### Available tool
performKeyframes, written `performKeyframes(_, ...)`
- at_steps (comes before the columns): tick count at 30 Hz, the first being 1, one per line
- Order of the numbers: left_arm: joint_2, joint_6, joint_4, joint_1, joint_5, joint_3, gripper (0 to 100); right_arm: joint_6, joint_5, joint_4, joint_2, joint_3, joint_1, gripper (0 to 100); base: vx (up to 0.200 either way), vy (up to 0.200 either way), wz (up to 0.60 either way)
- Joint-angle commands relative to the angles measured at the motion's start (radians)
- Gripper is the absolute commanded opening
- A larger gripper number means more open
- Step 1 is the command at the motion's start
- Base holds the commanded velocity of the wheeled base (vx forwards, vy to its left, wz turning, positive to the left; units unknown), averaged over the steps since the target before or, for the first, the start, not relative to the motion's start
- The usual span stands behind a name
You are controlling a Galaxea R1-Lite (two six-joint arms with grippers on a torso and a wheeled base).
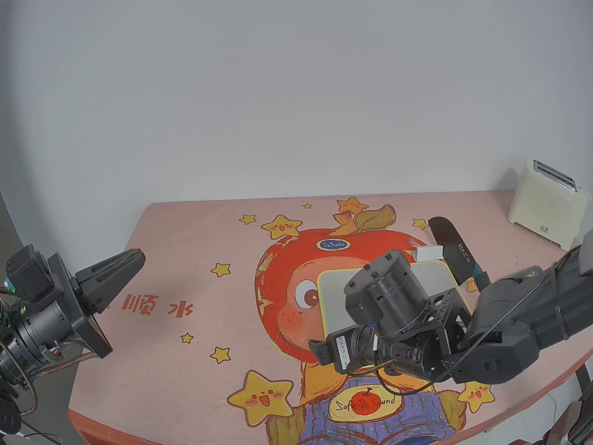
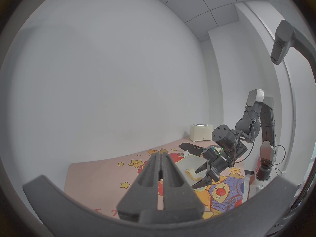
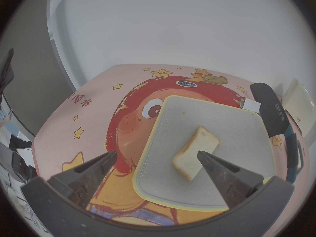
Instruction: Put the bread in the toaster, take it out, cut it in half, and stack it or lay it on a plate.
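A slice of bread (image 3: 195, 152) lies on the grey, yellow-rimmed cutting board (image 3: 230, 129) in the middle of the table. My right gripper (image 3: 156, 153) hovers open just above the board, one finger at the slice's edge and the other out over the board's rim. The left wrist view also has the right gripper (image 2: 201, 175) spread open beside the bread (image 2: 192, 173). The cream toaster (image 1: 547, 204) stands at the table's far right corner, its slots empty. My left gripper (image 1: 123, 263) is shut and holds nothing, off the table's left edge.
A black-bladed knife (image 1: 458, 249) with a teal handle lies just right of the board, a small white block (image 1: 428, 253) next to its blade. The pink cartoon-printed table (image 1: 197, 261) is bare on its left half. A wall rises close behind.
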Motion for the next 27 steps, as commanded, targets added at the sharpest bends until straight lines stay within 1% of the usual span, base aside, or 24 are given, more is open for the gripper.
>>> performKeyframes(1,0.001,0.000,-0.001,0.000,0.000,0.001,0,0.000,0.000,0.000,0.025,-0.004,0.002,100,0.000,0.000,0.00)
performKeyframes(17,0.000,0.000,-0.001,0.000,0.000,0.001,0,0.008,0.001,0.000,0.039,-0.001,-0.001,100,0.000,0.000,0.00)
performKeyframes(18,0.000,0.000,-0.001,0.000,0.000,0.001,0,0.008,0.001,0.000,0.039,0.002,-0.001,0,0.000,0.000,0.00)
performKeyframes(27,-0.010,0.000,-0.001,-0.012,0.000,0.001,0,0.019,0.001,0.000,0.030,0.009,-0.003,0,0.000,0.000,0.00)
